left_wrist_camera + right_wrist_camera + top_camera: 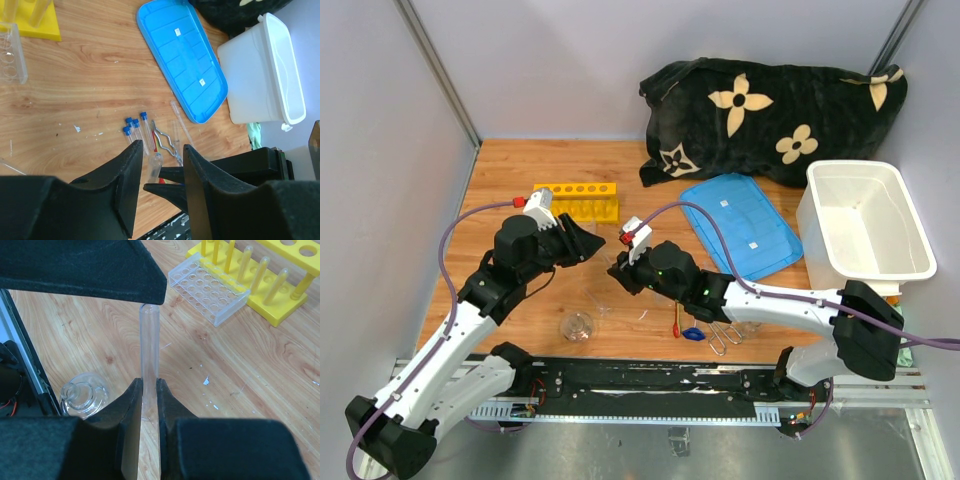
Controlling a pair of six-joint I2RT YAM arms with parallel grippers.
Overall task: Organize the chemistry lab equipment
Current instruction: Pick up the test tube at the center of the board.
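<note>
Fingers (131, 410) of the right gripper (148, 390) are pinched almost together on a clear test tube (149, 340), holding its lower part so that its open end points away from the wrist, right up against the dark underside of the left gripper (161, 147); the left fingers (127, 175) stand apart, with the tube's end in the gap between them and daylight on both sides of it, so they hold nothing; both grippers meet above the wooden table (520, 300), in front of the yellow tube rack (577, 200), and a clear plastic rack (207, 287) lies just beside that one; a small round flask (82, 395) sits on the wood near the front rail; several blue-capped test tubes (135, 130) lie flat together, the metal tongs (167, 140) just beside them; farther right lie the blue lid (740, 225) and the white tub (865, 220), with the black flowered cloth (770, 110) behind.
</note>
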